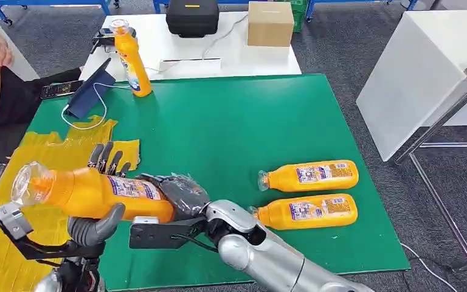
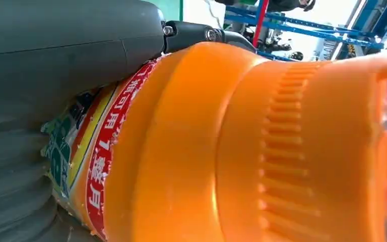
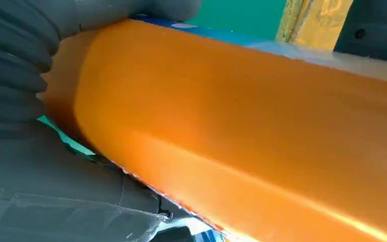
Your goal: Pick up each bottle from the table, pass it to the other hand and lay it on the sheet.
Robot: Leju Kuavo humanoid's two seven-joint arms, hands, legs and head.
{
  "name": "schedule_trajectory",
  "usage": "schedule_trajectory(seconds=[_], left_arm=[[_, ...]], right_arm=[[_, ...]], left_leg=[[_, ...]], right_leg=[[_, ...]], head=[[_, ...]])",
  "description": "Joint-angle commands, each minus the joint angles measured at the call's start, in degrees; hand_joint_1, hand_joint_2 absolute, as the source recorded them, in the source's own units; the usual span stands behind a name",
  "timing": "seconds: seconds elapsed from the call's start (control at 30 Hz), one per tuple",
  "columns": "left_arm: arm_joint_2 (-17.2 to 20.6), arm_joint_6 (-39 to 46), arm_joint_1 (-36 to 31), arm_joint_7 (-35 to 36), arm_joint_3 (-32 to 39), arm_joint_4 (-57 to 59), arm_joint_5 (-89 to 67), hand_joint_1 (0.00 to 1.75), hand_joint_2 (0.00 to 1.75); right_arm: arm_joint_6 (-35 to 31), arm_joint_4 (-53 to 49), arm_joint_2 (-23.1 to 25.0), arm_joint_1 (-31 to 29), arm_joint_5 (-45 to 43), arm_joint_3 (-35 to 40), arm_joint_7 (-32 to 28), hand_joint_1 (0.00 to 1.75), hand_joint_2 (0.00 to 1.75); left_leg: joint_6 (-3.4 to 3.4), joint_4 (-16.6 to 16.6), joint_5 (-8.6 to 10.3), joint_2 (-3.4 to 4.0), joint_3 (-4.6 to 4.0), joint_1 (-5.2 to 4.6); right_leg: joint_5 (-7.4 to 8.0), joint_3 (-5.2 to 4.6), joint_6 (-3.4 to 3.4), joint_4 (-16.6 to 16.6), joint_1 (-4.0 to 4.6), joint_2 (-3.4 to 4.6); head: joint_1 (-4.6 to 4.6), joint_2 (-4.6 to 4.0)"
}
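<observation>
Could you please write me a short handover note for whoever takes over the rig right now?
Both hands are on one orange bottle mid-handover above the yellow sheet: the right hand grips its base end, the left hand is still open around its middle.
Two bottles lie on the green mat to the right; one stands upright at the far edge.
Done: none seen on the sheet.
Left: lay this bottle down, then the rest.

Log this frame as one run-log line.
phase: handover | held bottle: both hands on it, over yellow sheet | left hand | right hand at base | two bottles lying on green mat | one standing
</observation>
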Motion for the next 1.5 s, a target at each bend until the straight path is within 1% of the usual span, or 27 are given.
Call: schedule_trajectory(seconds=[0.03,0.13,0.17,0.2,0.43,0.53,0.67,0.8,0.83,0.87,0.9,0.93,0.97,1.03,1.1,1.13,1.17,1.2,1.23,1.27,1.3,1.37,1.4,1.43,1.47,1.5], left_arm=[[0.4,-1.1,-3.5,0.3,-2.2,2.6,0.2,0.00,1.75],[0.4,-1.4,-3.5,0.1,-2.2,2.8,0.4,0.00,1.75],[0.3,-1.8,-3.7,-0.4,-2.1,3.0,0.8,0.82,1.75],[0.3,-2.5,-3.8,-1.3,-2.0,3.0,0.8,1.75,1.75],[-0.2,-0.7,-3.9,-3.4,-0.9,2.2,-3.9,1.75,1.75],[-0.7,0.9,-4.3,-4.2,0.8,2.5,-6.7,1.75,1.75],[-0.8,0.6,-3.7,-4.3,2.9,2.9,-5.5,1.75,1.75],[-0.8,-0.1,-3.1,-4.4,3.2,2.6,-5.3,1.75,1.75],[-0.8,0.2,-3.0,-5.0,3.2,2.3,-6.2,1.75,1.75],[-0.8,0.8,-3.0,-5.5,3.2,2.1,-7.3,1.75,1.75],[-0.5,3.3,-3.0,-7.2,3.4,1.7,-12.3,1.75,1.75],[-0.3,7.9,-3.1,-9.8,3.3,1.0,-21.7,1.75,1.75],[-0.2,11.7,-3.1,-10.7,3.8,0.6,-29.6,1.75,1.75],[1.1,19.4,-2.9,-10.3,5.2,0.3,-48.6,1.75,1.75],[1.4,19.3,-2.7,-10.5,6.0,0.2,-48.6,1.75,1.75],[1.4,19.3,-2.7,-10.5,6.0,0.2,-48.6,1.75,1.75],[1.4,19.3,-2.7,-10.5,6.0,0.2,-48.6,1.75,1.75],[2.2,26.2,-2.2,-9.6,6.9,1.0,-64.0,1.75,1.75],[3.7,31.0,-1.1,-7.9,7.5,2.2,-74.4,1.75,1.75],[5.2,32.2,-0.2,-5.6,8.7,3.4,-80.6,1.75,1.75],[6.9,31.1,0.7,-3.8,10.1,5.5,-81.4,1.75,1.75],[9.1,30.6,1.6,-2.4,12.6,9.7,-84.1,1.75,1.75],[10.0,30.1,1.9,-1.6,13.9,11.8,-85.6,1.75,1.75],[10.9,29.5,2.3,-0.9,15.2,14.1,-87.3,1.75,1.75],[11.5,28.8,2.6,-0.7,15.9,15.7,-88.2,1.75,1.75],[11.9,28.4,3.0,-0.3,16.8,17.4,-89.1,1.75,1.75]], right_arm=[[2.3,5.6,-0.8,-1.1,0.3,7.0,-0.2,1.75,1.75],[2.3,5.7,-0.9,-1.2,0.3,7.0,-0.2,1.75,1.75],[2.2,5.4,-1.0,-1.2,0.3,7.2,-0.2,1.75,1.75],[2.1,5.3,-1.0,-1.3,0.3,7.3,-0.2,1.75,1.75],[-0.1,4.6,-2.3,-0.3,1.2,5.7,0.5,1.75,1.75],[-2.6,1.9,-3.8,2.0,3.7,2.2,0.9,1.75,1.75],[-3.6,-0.2,-4.9,4.2,5.1,-1.6,1.1,1.75,1.75],[-4.1,-1.6,-5.3,6.0,6.3,-4.5,0.9,1.75,1.75],[-4.6,-2.9,-5.6,7.1,6.7,-5.9,0.8,1.66,1.75],[-5.3,-3.6,-5.7,7.6,7.2,-6.5,0.5,0.33,1.75],[-5.9,-5.0,-6.0,8.5,7.9,-7.5,0.6,0.00,1.75],[-6.1,-8.0,-6.5,10.3,8.3,-9.6,0.5,0.00,1.75],[-5.9,-10.5,-7.0,11.5,9.2,-10.9,0.4,0.00,0.00],[-4.6,-16.6,-8.2,14.6,11.4,-13.8,0.1,0.00,0.00],[-3.4,-18.3,-8.5,15.3,11.7,-14.4,0.5,0.00,0.00],[-3.4,-18.3,-8.5,15.3,11.7,-14.4,0.5,0.00,0.00],[-3.4,-18.3,-8.5,15.3,11.7,-14.4,0.5,0.00,0.00],[-3.6,-19.2,-9.3,15.4,13.0,-14.5,0.4,0.00,0.00],[-4.2,-21.7,-11.2,16.2,12.6,-15.1,0.4,0.00,0.00],[-4.3,-23.8,-12.5,17.3,12.5,-16.1,0.4,0.00,0.00],[-4.5,-27.5,-14.7,19.7,12.5,-17.7,0.5,0.00,0.00],[-4.5,-32.6,-18.0,23.7,13.6,-19.8,0.3,0.00,0.00],[-4.7,-34.8,-19.8,25.4,13.8,-21.1,-0.1,0.00,0.00],[-5.1,-37.2,-22.0,27.5,14.5,-22.8,-0.8,0.00,0.00],[-5.4,-38.8,-23.2,29.0,14.9,-24.2,-1.1,0.00,0.00],[-5.4,-40.6,-25.2,30.7,15.4,-25.7,-1.4,0.00,0.00]], left_leg=[[-0.03,-0.1,-0.04,-0.13,0.22,0.04],[-0.05,-0.1,-0.05,-0.15,0.26,0.05],[-0.07,-0.1,-0.08,-0.18,0.34,0.07],[-0.04,-0.1,-0.02,-0.15,0.19,0.02],[-0.04,-0.1,-0.03,-0.22,0.22,0.06],[-0.02,-0.1,-0.02,-0.24,0.18,0.06],[-0.02,-0.1,-0.05,-0.34,0.27,0.06],[-0.02,-0.1,-0.02,-0.20,0.16,0.03],[-0.02,-0.1,-0.05,-0.25,0.23,0.06],[-0.02,-0.1,-0.02,-0.23,0.15,0.03],[-0.02,-0.1,-0.03,-0.29,0.19,0.04],[-0.01,0.0,-0.02,-0.21,0.11,0.04],[-0.02,0.0,-0.04,-0.29,0.14,0.05],[-0.01,0.0,-0.04,-0.30,0.10,0.04],[0.00,0.0,-0.05,-0.44,0.09,0.02],[-0.02,0.0,-0.05,-0.22,0.00,-0.02],[-0.04,0.0,-0.13,-0.11,0.09,0.05],[-0.01,0.0,-0.09,-0.07,0.08,0.00],[-0.03,0.0,-0.13,-0.09,0.17,0.02],[-0.01,-0.1,-0.06,-0.18,0.10,-0.01],[-0.02,-0.1,-0.10,-0.14,0.18,0.01],[-0.02,-0.2,-0.09,-0.14,0.30,-0.03],[-0.01,-0.2,-0.05,-0.19,0.25,-0.05],[-0.03,-0.2,-0.09,-0.29,0.39,-0.03],[-0.01,-0.2,-0.06,-0.31,0.26,-0.07],[-0.03,-0.2,-0.11,-0.32,0.34,-0.03]], right_leg=[[-0.08,0.27,-0.01,-0.1,0.05,-0.19],[-0.09,0.33,-0.01,-0.1,0.06,-0.23],[-0.14,0.42,-0.01,-0.2,0.08,-0.29],[-0.08,0.24,-0.01,-0.1,0.03,-0.21],[-0.10,0.30,0.00,-0.1,0.07,-0.31],[-0.08,0.27,0.01,-0.1,0.07,-0.32],[-0.15,0.39,0.03,-0.2,0.08,-0.46],[-0.08,0.20,0.01,-0.1,0.04,-0.27],[-0.12,0.30,0.02,-0.1,0.07,-0.34],[-0.09,0.20,0.01,-0.1,0.04,-0.30],[-0.11,0.28,0.02,-0.1,0.05,-0.38],[-0.07,0.17,0.01,-0.1,0.05,-0.27],[-0.11,0.24,0.02,-0.1,0.07,-0.38],[-0.12,0.20,0.02,-0.1,0.06,-0.38],[-0.16,0.24,0.03,0.0,0.03,-0.47],[-0.09,0.07,0.01,0.0,-0.01,-0.22],[-0.12,0.16,0.00,0.0,0.05,-0.16],[-0.09,0.11,0.01,0.0,0.00,-0.11],[-0.14,0.21,0.00,0.0,0.02,-0.17],[-0.10,0.16,0.01,0.0,-0.02,-0.25],[-0.13,0.22,0.01,-0.1,0.01,-0.23],[-0.13,0.33,0.01,-0.1,-0.03,-0.23],[-0.12,0.28,0.01,-0.1,-0.05,-0.26],[-0.18,0.45,0.01,-0.2,-0.02,-0.38],[-0.16,0.32,0.01,-0.1,-0.06,-0.35],[-0.20,0.42,0.01,-0.2,-0.02,-0.38]], head=[[0.00,0.00],[0.00,0.00],[0.00,0.00],[0.00,0.00],[0.00,0.00],[0.00,0.00],[0.00,0.00],[0.00,0.00],[0.00,0.00],[0.00,0.00],[0.00,0.00],[0.00,0.00],[0.00,0.00],[-0.02,0.00],[0.02,0.00],[0.02,0.00],[0.00,0.00],[-0.02,0.00],[0.00,0.00],[0.00,0.02],[0.02,0.00],[-0.02,0.00],[0.02,0.00],[0.00,0.00],[0.00,0.00],[0.00,0.00]])
